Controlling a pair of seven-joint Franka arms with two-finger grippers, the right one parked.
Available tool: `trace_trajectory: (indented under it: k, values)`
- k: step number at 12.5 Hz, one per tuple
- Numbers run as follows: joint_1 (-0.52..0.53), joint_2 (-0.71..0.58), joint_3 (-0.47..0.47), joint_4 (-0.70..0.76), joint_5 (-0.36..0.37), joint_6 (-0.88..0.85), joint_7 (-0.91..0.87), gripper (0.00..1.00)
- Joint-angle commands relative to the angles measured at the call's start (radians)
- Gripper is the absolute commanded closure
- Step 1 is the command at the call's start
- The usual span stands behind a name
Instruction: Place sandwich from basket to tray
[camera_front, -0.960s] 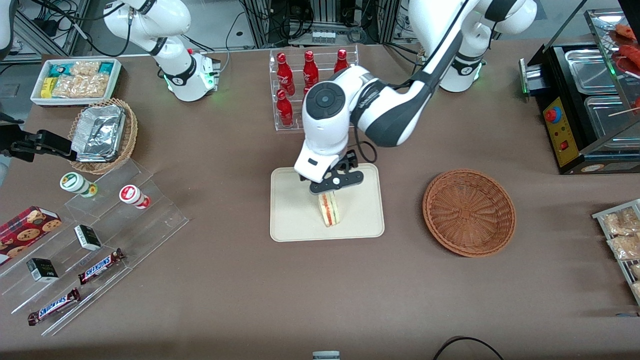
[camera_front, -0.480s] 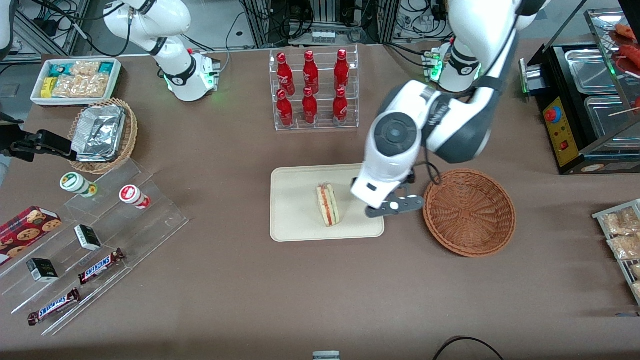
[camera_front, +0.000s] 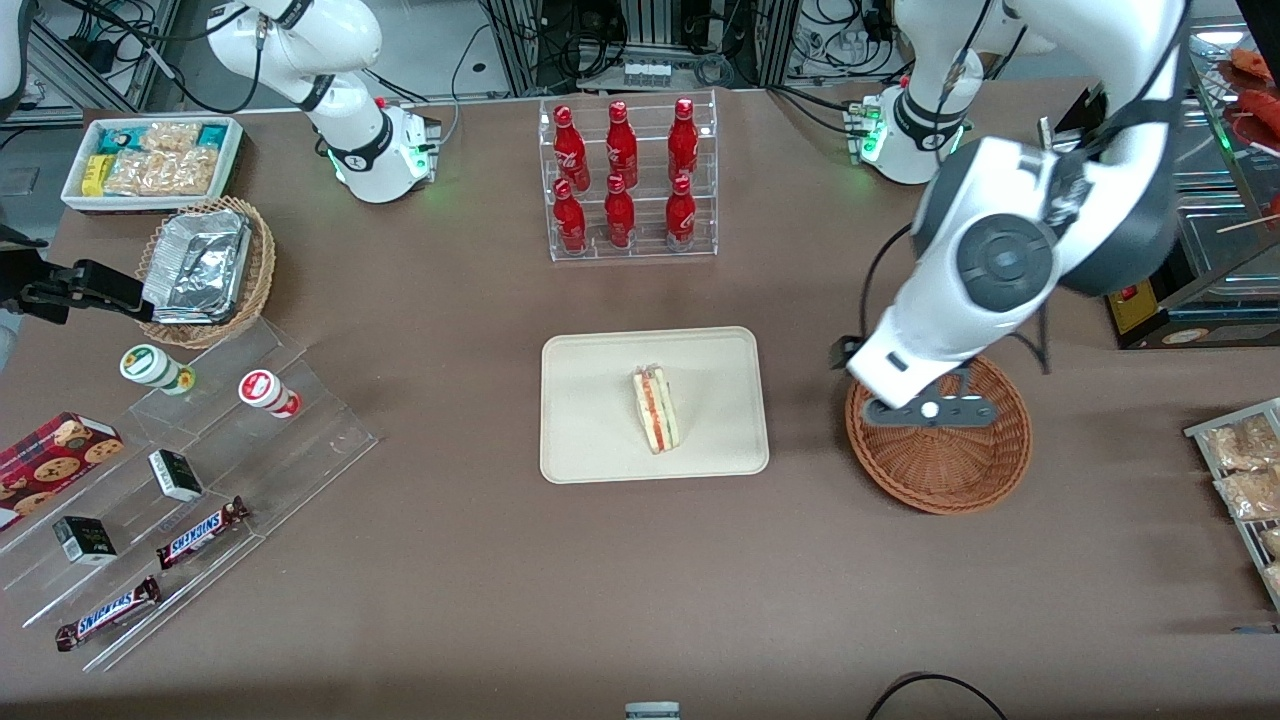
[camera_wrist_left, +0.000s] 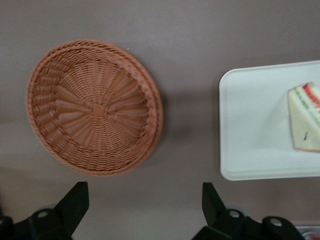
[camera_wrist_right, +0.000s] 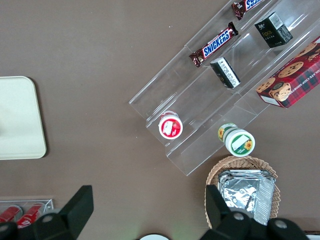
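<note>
Brown cloth covers the table in the front view, matte and plain. On it the tray (camera_front: 655, 404) — flat, cream, round-cornered, low-rimmed — carries the sandwich (camera_front: 656, 409) near its middle, so the placing looks done; only clearing the arm seems left. The gripper (camera_front: 930, 410) hangs over the basket (camera_front: 938, 426), toward the working arm's end.

From the left wrist, the basket (camera_wrist_left: 94, 107) is a shallow reddish weave, spokes radiating from its centre, nothing in it. The fingers (camera_wrist_left: 75, 202) stand spread, holding nothing. The sandwich (camera_wrist_left: 306, 117) — pale soft bread, red and green layers — lies on the tray (camera_wrist_left: 252, 130).

The right wrist view shows a tray (camera_wrist_right: 20, 118) corner, the clear stand of snacks, the foil in its basket and some red bottles.
</note>
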Motion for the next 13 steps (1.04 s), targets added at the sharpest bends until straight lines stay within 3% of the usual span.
trace_trajectory:
  k: [1,4,8,13]
  values:
    - [0.076,-0.111,-0.009,-0.106,-0.032,-0.002,0.114,0.0]
    - [0.175,-0.158,-0.017,-0.104,-0.075,-0.071,0.23,0.0]
    - [0.298,-0.229,-0.063,-0.087,-0.075,-0.158,0.363,0.0]
    - [0.324,-0.29,-0.05,-0.054,-0.067,-0.228,0.412,0.0]
